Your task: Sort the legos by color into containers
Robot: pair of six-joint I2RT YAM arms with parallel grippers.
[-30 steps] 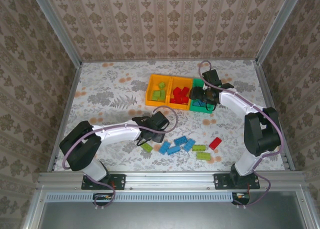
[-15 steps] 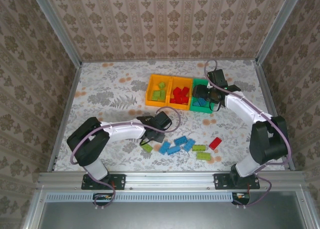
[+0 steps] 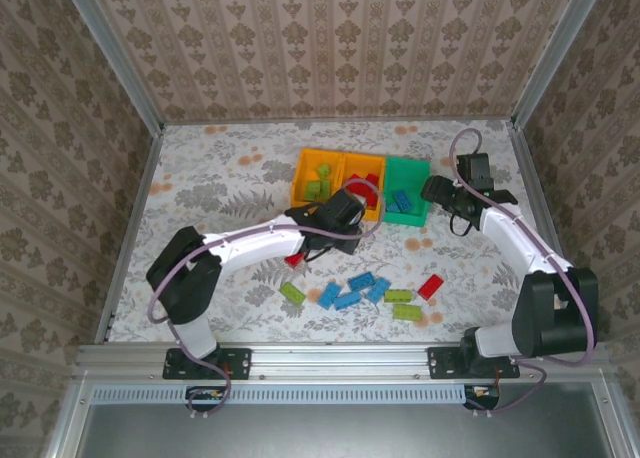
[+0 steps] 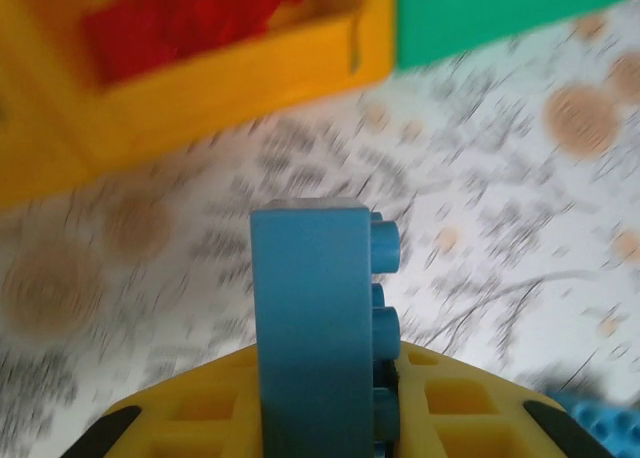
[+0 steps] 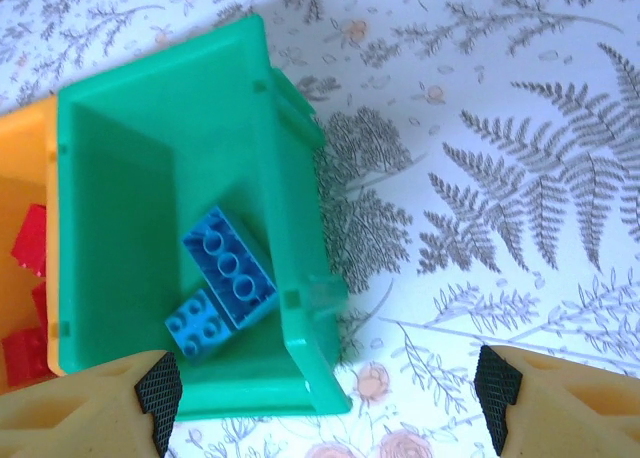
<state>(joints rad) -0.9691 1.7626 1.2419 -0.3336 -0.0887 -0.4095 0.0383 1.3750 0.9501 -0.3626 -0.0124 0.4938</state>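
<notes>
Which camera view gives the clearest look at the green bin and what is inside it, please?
The right wrist view: it looks straight down into the green bin, showing two blue bricks on its floor. The top external view shows the bin small, the bricks barely resolved. The left wrist view catches a blurred corner.

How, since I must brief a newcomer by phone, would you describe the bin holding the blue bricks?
On the floral table, three bins stand in a row towards the far side. The green bin is at the row's right end, nearest the right tool. Its neighbours are orange-yellow bins; it alone is green, with two blue bricks inside.
</notes>
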